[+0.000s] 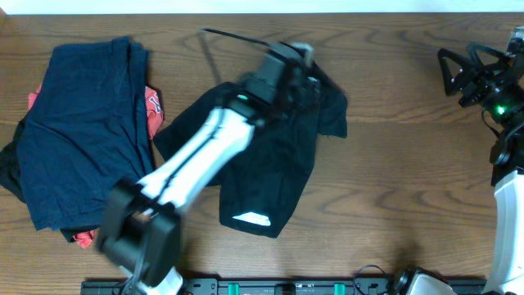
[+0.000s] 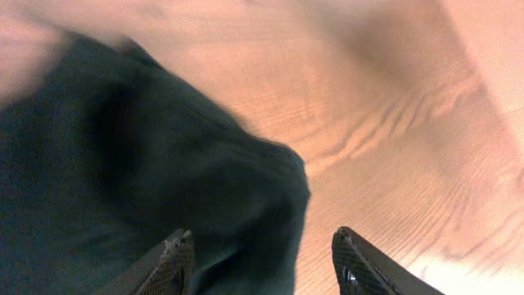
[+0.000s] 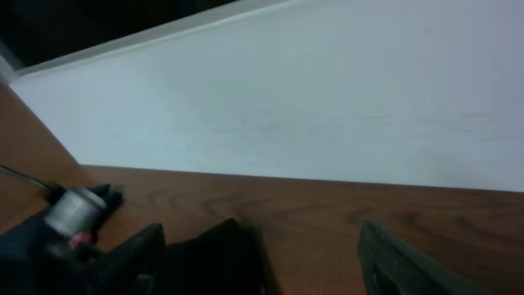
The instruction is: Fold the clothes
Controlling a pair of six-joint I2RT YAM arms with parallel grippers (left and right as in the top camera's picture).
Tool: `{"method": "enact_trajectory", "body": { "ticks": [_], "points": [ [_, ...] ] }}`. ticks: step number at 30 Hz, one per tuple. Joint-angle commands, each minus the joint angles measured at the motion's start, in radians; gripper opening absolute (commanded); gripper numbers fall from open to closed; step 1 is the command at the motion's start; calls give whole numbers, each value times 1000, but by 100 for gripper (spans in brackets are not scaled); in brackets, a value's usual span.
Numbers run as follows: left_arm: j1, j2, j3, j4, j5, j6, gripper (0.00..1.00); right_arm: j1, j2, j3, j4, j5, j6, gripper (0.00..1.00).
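Note:
A black garment (image 1: 278, 164) lies crumpled in the middle of the wooden table, with a white label near its lower edge. My left gripper (image 1: 304, 75) hovers over the garment's upper part. In the left wrist view it (image 2: 262, 256) is open and empty, with one finger over the dark cloth (image 2: 147, 188) and the other over bare wood by the cloth's edge. My right gripper (image 1: 457, 78) is open and empty at the far right, away from the garment. In the right wrist view it (image 3: 262, 258) faces the black garment (image 3: 214, 254) from a distance.
A pile of clothes lies at the left: a navy garment (image 1: 78, 131) on top of red (image 1: 153, 106) and black pieces. A black cable (image 1: 233, 37) runs above the garment. A white wall (image 3: 311, 106) borders the table's far edge.

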Motion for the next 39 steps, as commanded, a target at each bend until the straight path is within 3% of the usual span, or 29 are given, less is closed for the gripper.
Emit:
{"method": "enact_trajectory", "body": {
  "ticks": [1,6,11,20,28,31,36,39],
  "points": [
    [146,-188,37,-83,17,1,57,46,24,18,3,-3,10,73],
    [364,-311,37,-303,17,28,57,195,85,18,62,74,9,72],
    [499,-313,37,-468,17,79,57,376,173,18,103,263,-14,72],
    [517,-250,31,-556,9,145,57,584,376,18,95,531,19,74],
    [517,-198,31,-584,-17,145,57,629,469,18,22,574,130,74],
    [517,-184,31,-583,-18,145,57,633,489,18,-58,574,168,65],
    [517,-178,31,-584,-17,145,57,629,486,18,-290,574,192,2],
    [517,-178,31,-584,-17,145,57,608,478,18,-439,581,219,1]
  ]
}}
